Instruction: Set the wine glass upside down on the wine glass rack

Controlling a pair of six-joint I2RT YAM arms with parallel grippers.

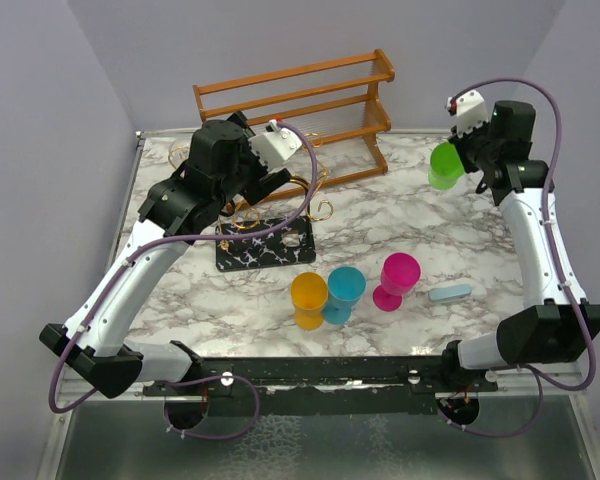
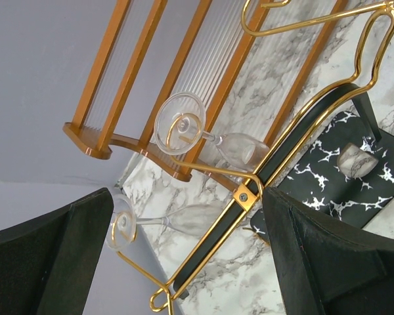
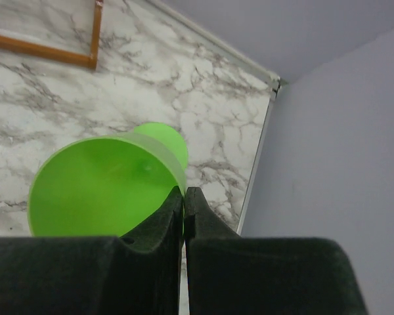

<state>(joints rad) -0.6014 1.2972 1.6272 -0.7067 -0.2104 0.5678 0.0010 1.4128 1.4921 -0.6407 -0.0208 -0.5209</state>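
Gold wine glass rack (image 2: 246, 195) just ahead of wide-open, empty left jaws.
Clear wine glasses hang upside down on the rack; right jaws pinch green cup (image 3: 105, 190), well apart.

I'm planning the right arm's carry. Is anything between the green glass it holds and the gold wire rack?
Yes: the left gripper, jaws open, hangs directly over the wine glass rack, blocking approach from above. The marble tabletop between the green glass in the right gripper and the rack looks bare.
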